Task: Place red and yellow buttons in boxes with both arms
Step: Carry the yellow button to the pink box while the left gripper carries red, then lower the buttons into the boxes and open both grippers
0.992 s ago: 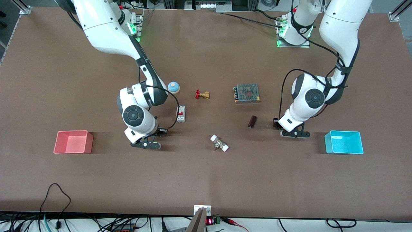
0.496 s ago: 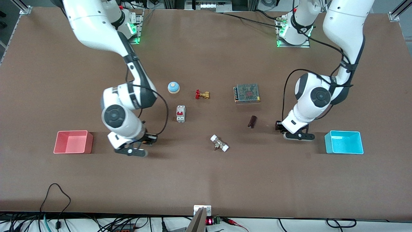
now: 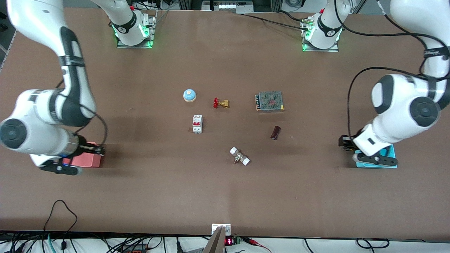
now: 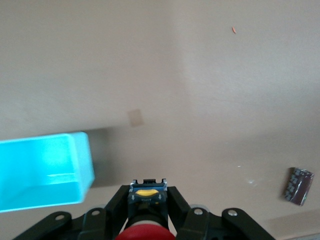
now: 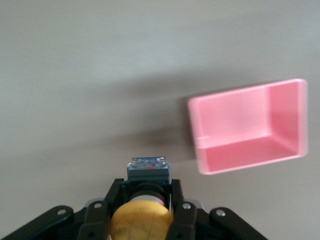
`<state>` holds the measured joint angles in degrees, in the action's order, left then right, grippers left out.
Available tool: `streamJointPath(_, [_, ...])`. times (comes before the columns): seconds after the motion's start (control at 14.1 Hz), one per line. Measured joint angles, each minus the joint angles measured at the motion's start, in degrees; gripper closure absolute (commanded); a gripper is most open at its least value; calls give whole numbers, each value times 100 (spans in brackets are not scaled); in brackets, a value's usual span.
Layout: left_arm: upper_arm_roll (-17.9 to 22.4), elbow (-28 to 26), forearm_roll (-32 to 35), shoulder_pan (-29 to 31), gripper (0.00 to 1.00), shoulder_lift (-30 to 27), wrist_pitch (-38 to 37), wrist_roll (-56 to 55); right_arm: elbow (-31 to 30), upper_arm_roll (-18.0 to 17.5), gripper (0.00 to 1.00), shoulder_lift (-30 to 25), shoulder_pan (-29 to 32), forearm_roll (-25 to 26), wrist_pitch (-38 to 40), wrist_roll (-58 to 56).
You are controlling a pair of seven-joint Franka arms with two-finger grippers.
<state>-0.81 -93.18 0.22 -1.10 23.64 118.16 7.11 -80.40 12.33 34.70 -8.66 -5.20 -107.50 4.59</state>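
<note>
My left gripper (image 3: 346,142) is shut on the red button (image 4: 148,196), a dark body with a round red cap. It holds it in the air just beside the cyan box (image 3: 391,154), at the box's edge toward the table's middle. The box also shows in the left wrist view (image 4: 45,170). My right gripper (image 3: 94,150) is shut on the yellow button (image 5: 141,220). It is in the air at the edge of the pink box (image 3: 89,161), which also shows in the right wrist view (image 5: 250,127). Both hands hide most of their boxes in the front view.
In the table's middle lie a blue dome bell (image 3: 189,95), a brass valve with a red handle (image 3: 220,103), a grey power supply (image 3: 269,101), a white breaker (image 3: 197,124), a dark cylinder (image 3: 275,132) and a white fitting (image 3: 239,156).
Both arms swung outward with their buttons. The right arm went from near the breaker to the pink box, the left arm from near the dark cylinder to the cyan box.
</note>
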Motion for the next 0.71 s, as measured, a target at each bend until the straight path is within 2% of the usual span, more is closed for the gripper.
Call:
streamJointPath(0.28, [26, 232, 191, 669, 76, 323, -71, 1037, -78, -2, 73, 142, 481, 50, 3, -676])
streamJointPath(0.5, [32, 386, 192, 1027, 76, 826, -50, 1128, -85, -20, 73, 394, 492, 285, -313, -734])
streamJointPath(0.71, [34, 613, 192, 1206, 76, 1313, -33, 1067, -91, -20, 73, 699, 571, 303, -557, -798])
